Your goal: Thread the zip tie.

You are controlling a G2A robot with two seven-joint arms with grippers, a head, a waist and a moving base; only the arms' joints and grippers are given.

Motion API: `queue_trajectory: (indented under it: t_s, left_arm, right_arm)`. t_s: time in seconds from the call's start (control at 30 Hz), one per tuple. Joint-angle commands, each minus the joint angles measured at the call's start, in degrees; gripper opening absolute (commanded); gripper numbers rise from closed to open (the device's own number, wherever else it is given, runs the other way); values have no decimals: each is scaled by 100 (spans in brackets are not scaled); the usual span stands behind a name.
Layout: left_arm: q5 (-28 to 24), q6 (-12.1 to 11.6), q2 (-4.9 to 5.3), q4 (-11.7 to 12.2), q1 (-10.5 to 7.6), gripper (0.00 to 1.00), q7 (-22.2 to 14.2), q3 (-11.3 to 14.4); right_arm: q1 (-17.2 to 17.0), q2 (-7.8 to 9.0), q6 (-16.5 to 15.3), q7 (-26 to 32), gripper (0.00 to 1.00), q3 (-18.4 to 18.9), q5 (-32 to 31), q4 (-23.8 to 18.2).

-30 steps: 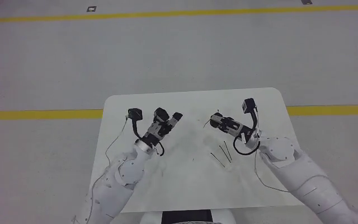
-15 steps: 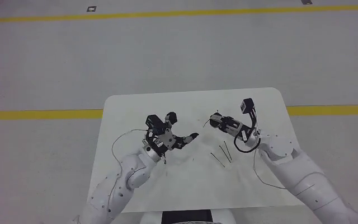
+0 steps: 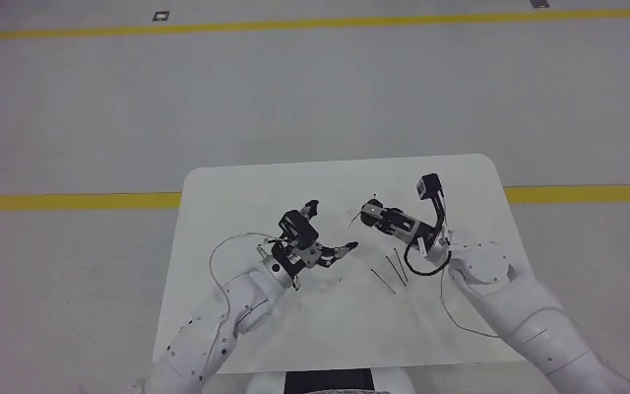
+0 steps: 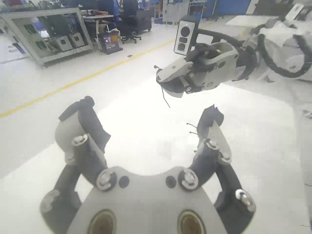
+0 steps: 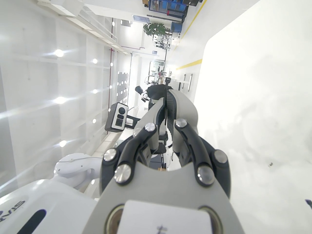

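A thin black zip tie point(image 4: 166, 99) is pinched in my right gripper point(image 3: 368, 211), which is shut on it above the table's middle. The tie's head point(image 5: 167, 81) pokes out past the fingertips and its tail point(image 3: 356, 219) hangs below them. In the right wrist view the strap point(image 5: 166, 113) runs between the closed fingers of the right gripper point(image 5: 166, 91). My left gripper point(image 3: 329, 229) stands open just left of the tie, holding nothing. In the left wrist view the left gripper point(image 4: 148, 113) has its fingers point(image 4: 82, 120) spread wide, and the right gripper point(image 4: 170, 85) is straight ahead.
Several spare black zip ties point(image 3: 392, 268) lie on the white table point(image 3: 453, 187) in front of the right gripper. The ends of some point(image 4: 191, 129) show beside one left finger. The table's far edge is some way behind both grippers, and its rounded corners are far off to the sides.
My left arm has swung right toward the table's middle and turned to face the right gripper, staying open. The right gripper edged slightly left with the tie.
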Motion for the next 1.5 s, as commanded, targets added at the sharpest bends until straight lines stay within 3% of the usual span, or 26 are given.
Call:
queue_trajectory:
  t_s: [0.0, 0.37, 0.6, 1.07, 1.3, 1.47]
  left_arm:
    - [236, 130, -13, -37, 12, 100, 113, 116]
    - [370, 138, -16, -38, -4, 100, 208, 180]
    - [307, 410, -45, -61, 3, 100, 115, 255]
    - [112, 302, -40, -101, 11, 100, 148, 235]
    - [-382, 114, -48, -42, -1, 100, 250, 186]
    - [-438, 78, -40, -19, -9, 100, 266, 151]
  right_arm:
    - [4, -29, -3, -51, 0, -21, -57, -4]
    - [-1, -46, 13, -153, 0, -16, -147, 10]
    - [-155, -127, -3, -586, 0, 48, -529, -414]
    - [-245, -220, -3, -635, 0, 103, -840, -560]
    - [-300, -262, 37, -635, 0, 127, -907, -627]
    - [-339, -286, -3, -564, 0, 204, -919, -615]
